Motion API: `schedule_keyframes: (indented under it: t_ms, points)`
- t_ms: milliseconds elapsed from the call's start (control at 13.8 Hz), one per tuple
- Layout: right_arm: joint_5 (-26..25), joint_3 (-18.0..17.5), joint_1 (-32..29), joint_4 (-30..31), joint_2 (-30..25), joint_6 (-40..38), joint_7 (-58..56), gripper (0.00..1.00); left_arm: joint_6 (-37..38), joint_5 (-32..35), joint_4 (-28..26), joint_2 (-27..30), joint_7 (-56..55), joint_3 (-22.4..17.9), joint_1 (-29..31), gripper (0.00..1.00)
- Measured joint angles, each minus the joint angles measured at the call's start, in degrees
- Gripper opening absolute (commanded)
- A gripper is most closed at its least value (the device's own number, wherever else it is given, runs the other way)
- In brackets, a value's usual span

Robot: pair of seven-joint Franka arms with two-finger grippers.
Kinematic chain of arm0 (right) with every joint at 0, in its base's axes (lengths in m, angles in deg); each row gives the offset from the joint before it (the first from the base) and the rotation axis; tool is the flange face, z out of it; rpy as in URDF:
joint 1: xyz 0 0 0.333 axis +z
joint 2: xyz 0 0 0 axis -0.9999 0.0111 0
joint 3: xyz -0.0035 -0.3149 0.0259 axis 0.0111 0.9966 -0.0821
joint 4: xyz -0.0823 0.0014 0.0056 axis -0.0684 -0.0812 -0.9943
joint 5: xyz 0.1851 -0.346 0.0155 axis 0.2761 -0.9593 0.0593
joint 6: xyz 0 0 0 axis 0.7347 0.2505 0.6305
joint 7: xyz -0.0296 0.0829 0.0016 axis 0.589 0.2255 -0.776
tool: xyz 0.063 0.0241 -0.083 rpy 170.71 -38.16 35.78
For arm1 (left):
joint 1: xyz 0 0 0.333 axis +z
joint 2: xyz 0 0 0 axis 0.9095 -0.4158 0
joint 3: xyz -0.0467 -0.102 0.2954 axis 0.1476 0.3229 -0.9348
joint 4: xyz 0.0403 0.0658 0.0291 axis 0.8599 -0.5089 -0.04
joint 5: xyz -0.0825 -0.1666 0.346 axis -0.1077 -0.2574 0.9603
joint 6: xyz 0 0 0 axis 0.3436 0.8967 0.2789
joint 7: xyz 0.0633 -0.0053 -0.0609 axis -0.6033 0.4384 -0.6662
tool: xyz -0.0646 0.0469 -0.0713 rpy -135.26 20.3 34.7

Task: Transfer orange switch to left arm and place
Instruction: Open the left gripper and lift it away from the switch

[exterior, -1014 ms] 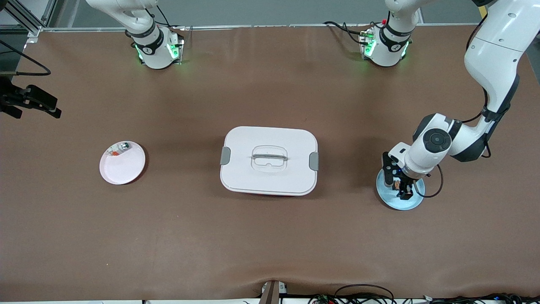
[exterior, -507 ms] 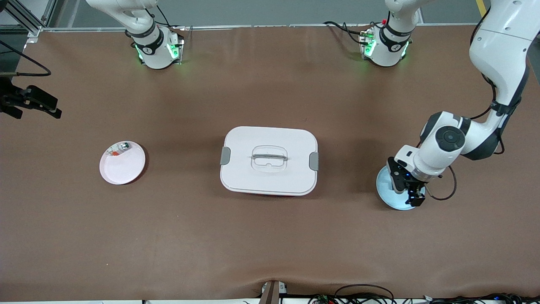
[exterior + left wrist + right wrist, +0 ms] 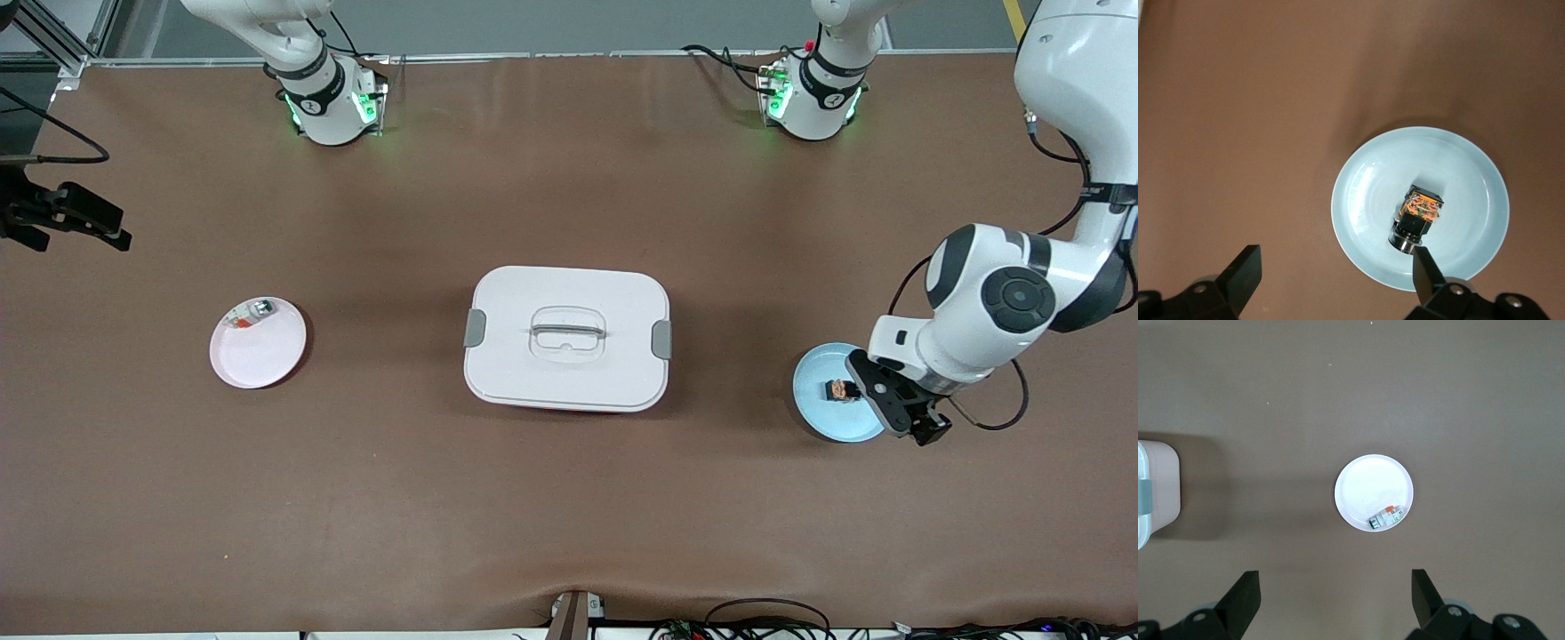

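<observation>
Left wrist view: orange switch [image 3: 1418, 219] on plate [image 3: 1365, 200], beside open left pincer [image 3: 1335, 275].

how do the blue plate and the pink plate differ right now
The blue plate lies toward the left arm's end of the table; the pink plate lies toward the right arm's end. The blue plate holds the orange switch near its middle; the pink plate holds a small white part at its rim. Both are round and lie flat on the table.
</observation>
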Motion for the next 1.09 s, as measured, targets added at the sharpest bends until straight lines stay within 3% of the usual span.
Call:
schedule_keyframes:
  t_ms: [579, 1086]
  points:
    - [0.0, 0.0, 0.0, 0.0, 0.2, 0.0, 0.0, 1.00, 18.5, -2.2, 11.8, 1.2, -26.6, 5.6, 0.0, 1.00]
    - [0.0, 0.0, 0.0, 0.0, 0.2, 0.0, 0.0, 1.00, 24.8, -3.4, 12.8, 5.5, -54.3, 7.9, -0.2, 1.00]
